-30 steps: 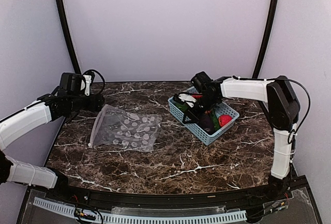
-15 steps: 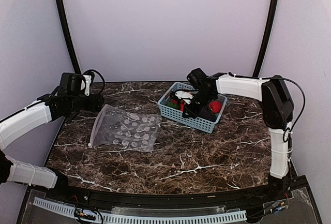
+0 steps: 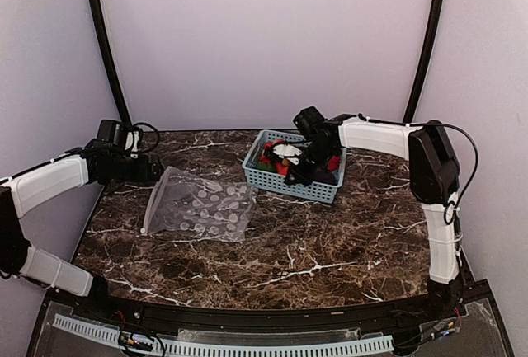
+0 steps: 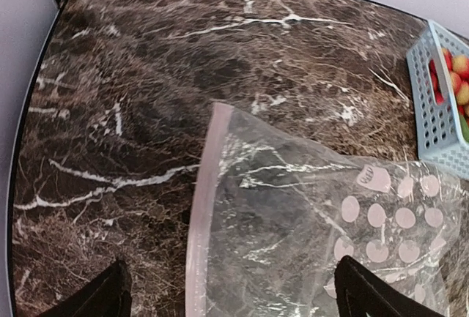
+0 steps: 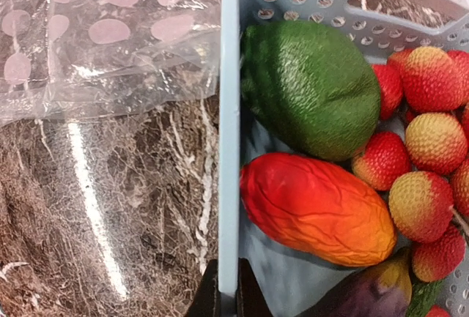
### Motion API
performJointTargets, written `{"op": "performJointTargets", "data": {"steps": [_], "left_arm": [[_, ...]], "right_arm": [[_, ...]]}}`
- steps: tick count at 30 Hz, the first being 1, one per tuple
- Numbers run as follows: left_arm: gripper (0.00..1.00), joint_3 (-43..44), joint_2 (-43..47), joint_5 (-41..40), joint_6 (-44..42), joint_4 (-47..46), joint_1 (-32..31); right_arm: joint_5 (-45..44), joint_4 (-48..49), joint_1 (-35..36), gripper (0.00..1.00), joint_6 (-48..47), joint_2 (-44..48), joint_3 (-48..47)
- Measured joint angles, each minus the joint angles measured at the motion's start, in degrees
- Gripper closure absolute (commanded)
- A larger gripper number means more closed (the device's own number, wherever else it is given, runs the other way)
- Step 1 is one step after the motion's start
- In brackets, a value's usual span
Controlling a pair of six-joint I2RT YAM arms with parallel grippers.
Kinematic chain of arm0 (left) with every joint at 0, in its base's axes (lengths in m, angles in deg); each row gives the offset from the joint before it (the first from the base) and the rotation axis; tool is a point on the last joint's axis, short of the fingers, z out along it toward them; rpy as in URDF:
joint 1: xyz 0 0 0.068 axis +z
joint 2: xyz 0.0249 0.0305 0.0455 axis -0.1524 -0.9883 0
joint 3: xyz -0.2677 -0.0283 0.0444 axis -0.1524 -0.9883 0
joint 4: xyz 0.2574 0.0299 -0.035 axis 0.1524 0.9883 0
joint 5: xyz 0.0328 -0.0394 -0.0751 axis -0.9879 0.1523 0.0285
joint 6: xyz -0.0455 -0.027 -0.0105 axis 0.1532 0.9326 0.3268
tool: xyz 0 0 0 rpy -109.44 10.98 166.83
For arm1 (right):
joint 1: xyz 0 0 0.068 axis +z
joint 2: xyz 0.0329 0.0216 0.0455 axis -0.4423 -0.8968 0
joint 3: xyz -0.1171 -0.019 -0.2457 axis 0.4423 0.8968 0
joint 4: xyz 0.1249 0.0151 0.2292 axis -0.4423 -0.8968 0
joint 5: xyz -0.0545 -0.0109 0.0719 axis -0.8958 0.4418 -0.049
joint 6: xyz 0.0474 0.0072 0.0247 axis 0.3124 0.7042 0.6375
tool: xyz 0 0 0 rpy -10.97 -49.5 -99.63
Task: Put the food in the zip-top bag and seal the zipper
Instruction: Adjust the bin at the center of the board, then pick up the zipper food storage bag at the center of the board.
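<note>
The right gripper point(image 5: 228, 297) is clamping the wall of the basket point(image 5: 228, 97), one finger inside and one outside (only the tips are showing at the bottom of its wrist view). Just past that wall the pepper point(image 5: 311, 86) and the mango point(image 5: 315, 211) are lying side by side. The ball cluster point(image 5: 429, 148) is sitting beyond them, and the eggplant point(image 5: 366, 295) is peeking in at the corner.

The bag point(image 3: 198, 206) is lying flat on the table point(image 3: 330, 241) just beside the basket, though I cannot tell if they are touching. The left gripper point(image 4: 240, 299) is hovering over the bag's mouth with fingers spread wide and gripping nothing, and the zipper point(image 4: 199, 214) is running between them.

No food is bagged yet, so this is probably basket positioning. Doing it well is meaning keeping the basket level so nothing is spilling, and stopping short of the film so the bag is not bunching. The left gripper should then be pinching only the top layer, just behind the zipper.
</note>
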Motion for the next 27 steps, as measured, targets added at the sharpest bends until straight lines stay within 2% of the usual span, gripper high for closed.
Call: {"op": "performJointTargets", "data": {"steps": [2,3,8,13,19,25,27], "left_arm": [[0.06,0.0,-1.2,3.4,2.1,0.0,3.8],[0.06,0.0,-2.2,4.6,3.0,-0.1,5.5],[0.06,2.8,-11.7,9.8,5.2,0.2,7.7],[0.11,5.3,-18.6,12.7,5.1,0.7,7.7],[0.16,5.2,-18.9,13.0,4.1,0.2,7.9],[0.27,6.7,-22.2,14.9,3.6,1.1,8.2],[0.35,7.5,-23.8,16.1,3.6,1.1,8.2]], "right_arm": [[1.3,0.3,0.0,0.64,-1.0,0.0,0.2],[2.2,0.4,0.0,0.56,-1.3,0.0,0.3],[5.4,0.6,0.0,0.38,-1.7,3.2,1.4],[9.5,-0.8,-0.9,0.35,-0.5,13.4,2.4],[14.9,-1.8,-4.9,0.34,1.6,23.9,4.4],[15.2,-2.8,-6.3,0.34,2.2,30.0,12.1],[14.9,-3.3,-6.5,0.34,2.2,30.9,13.0]]}}
